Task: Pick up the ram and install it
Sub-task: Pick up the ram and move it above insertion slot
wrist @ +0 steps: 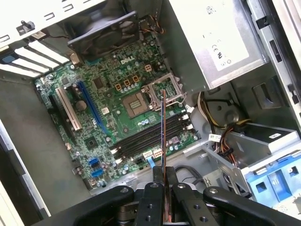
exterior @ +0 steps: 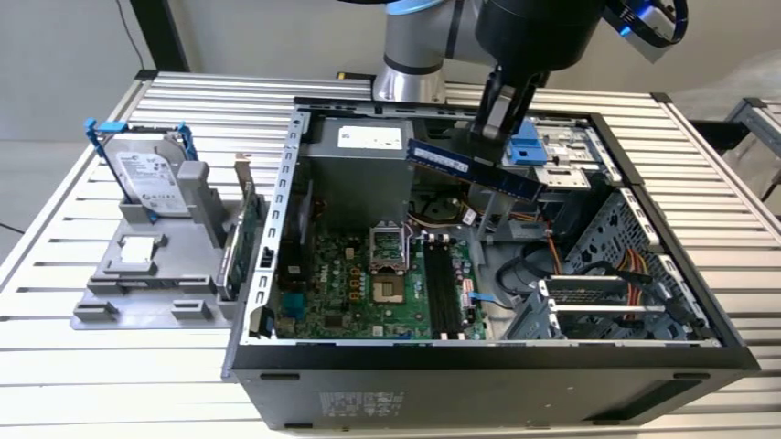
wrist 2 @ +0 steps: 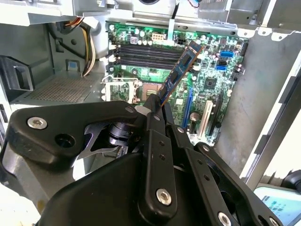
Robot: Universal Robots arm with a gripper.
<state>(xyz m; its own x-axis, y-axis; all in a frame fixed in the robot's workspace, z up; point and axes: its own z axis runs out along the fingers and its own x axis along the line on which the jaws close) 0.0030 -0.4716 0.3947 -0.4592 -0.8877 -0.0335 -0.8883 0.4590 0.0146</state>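
The ram [exterior: 474, 169] is a long thin blue stick. My gripper [exterior: 491, 137] is shut on it and holds it in the air above the open computer case [exterior: 488, 352], over the back half of the motherboard [exterior: 354, 293]. In the second wrist view the ram [wrist 2: 181, 70] sticks out from the gripper [wrist 2: 157, 102] at a slant, above the dark memory slots [wrist 2: 141, 52]. In the first wrist view the ram [wrist: 162, 136] shows edge-on from the gripper [wrist: 163, 178], crossing over the memory slots [wrist: 141, 139] without touching them.
A silver hard drive in a blue frame [exterior: 153, 178] stands on a grey fixture [exterior: 146, 274] at the exterior view's left. A green card [exterior: 240, 242] leans by the case wall. Inside are the power supply [exterior: 360, 151], cables [exterior: 610, 265] and a drive cage [exterior: 616, 302].
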